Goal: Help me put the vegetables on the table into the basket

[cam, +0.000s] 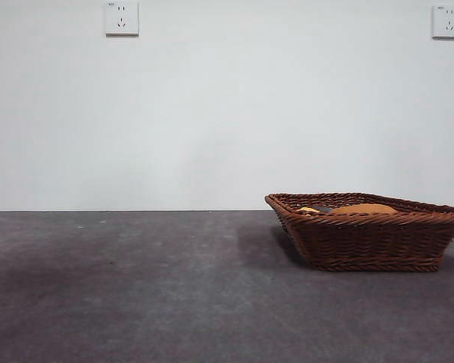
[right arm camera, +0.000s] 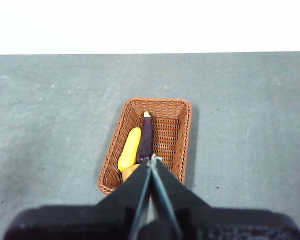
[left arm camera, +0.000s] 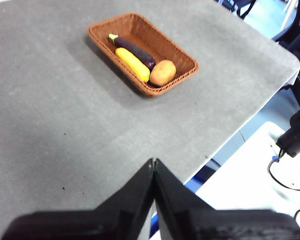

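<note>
The reddish-brown wicker basket (cam: 367,231) (left arm camera: 180,52) (right arm camera: 182,122) stands on the grey table (cam: 136,287) at the right. Inside it lie the vegetables: a tan-orange potato (left arm camera: 162,72) (cam: 363,209) (right arm camera: 128,171), a long dark purple eggplant (left arm camera: 135,50) (right arm camera: 145,137) and a yellow one (left arm camera: 132,64) (right arm camera: 129,148) side by side. High on the near side of the basket hangs my right gripper (right arm camera: 151,159), shut and holding nothing. My left gripper (left arm camera: 153,161) is also shut and empty, raised over the table's near edge, far from the basket. Neither gripper shows in the front view.
Two wall sockets (cam: 122,18) (cam: 448,21) sit on the white wall behind the table. Past the table's edge are a white surface with cables (left arm camera: 285,170) and chair legs (left arm camera: 295,40).
</note>
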Tool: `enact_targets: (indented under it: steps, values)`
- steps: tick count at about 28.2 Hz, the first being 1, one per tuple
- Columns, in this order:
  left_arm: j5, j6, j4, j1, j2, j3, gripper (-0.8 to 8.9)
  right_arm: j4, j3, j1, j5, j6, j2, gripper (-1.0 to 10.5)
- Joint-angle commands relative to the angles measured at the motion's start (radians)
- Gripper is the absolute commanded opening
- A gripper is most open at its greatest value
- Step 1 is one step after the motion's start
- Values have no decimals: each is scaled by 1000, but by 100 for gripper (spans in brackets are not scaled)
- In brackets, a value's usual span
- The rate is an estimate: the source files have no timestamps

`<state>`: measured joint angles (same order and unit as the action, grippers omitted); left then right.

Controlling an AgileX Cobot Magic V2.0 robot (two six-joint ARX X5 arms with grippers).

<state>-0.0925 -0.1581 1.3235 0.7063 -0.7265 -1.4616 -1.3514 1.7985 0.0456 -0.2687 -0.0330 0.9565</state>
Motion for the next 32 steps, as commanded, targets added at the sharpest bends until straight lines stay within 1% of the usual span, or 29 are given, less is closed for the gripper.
enact_targets:
  steps: [1,8,9,10,12,14,16,17,18,20,22,23,24,25,27,28,30,32]
  values:
    - [0,10,-4,2,-27,8,-3,10,-8,0,0,4,12,1]
    - [0,9,-4,1,-118,8,-3,11,-8,0,2,4,104,0]
    - [2,22,-4,-4,-126,8,-3,13,-8,0,1,4,118,1]
    - [25,106,-5,-14,-132,8,-3,12,-8,0,1,4,132,0]
    - [71,247,-17,-45,-135,21,-3,16,-8,0,1,4,173,0]
    - [76,305,-99,-84,-125,63,-3,16,-8,0,1,4,208,0]
    - [35,346,-262,-140,-90,159,-3,16,-8,0,5,4,249,0]
    - [11,367,-375,-175,-59,238,-3,18,-8,0,13,4,272,0]
    - [-1,380,-520,-219,-16,346,-3,19,-8,0,24,4,300,0]
    - [-2,371,-875,-311,83,621,-3,19,-8,0,42,4,363,0]
    - [-1,309,-1193,-384,184,899,-3,19,-8,0,42,4,423,0]
    - [1,263,-1302,-414,245,1019,-3,19,-8,0,42,4,450,0]
    - [19,228,-1371,-440,309,1120,-3,20,-8,0,42,4,475,0]
    - [55,210,-1402,-464,370,1204,-3,20,-8,0,42,4,499,0]
    - [147,193,-1406,-502,475,1323,-3,21,-8,0,42,4,546,0]
    - [166,183,-1398,-519,514,1359,-3,21,-8,0,42,4,565,0]
    - [167,165,-1359,-552,571,1390,-3,21,-8,0,42,4,595,0]
    - [167,165,-1310,-590,597,1390,-3,24,-8,0,43,4,614,0]
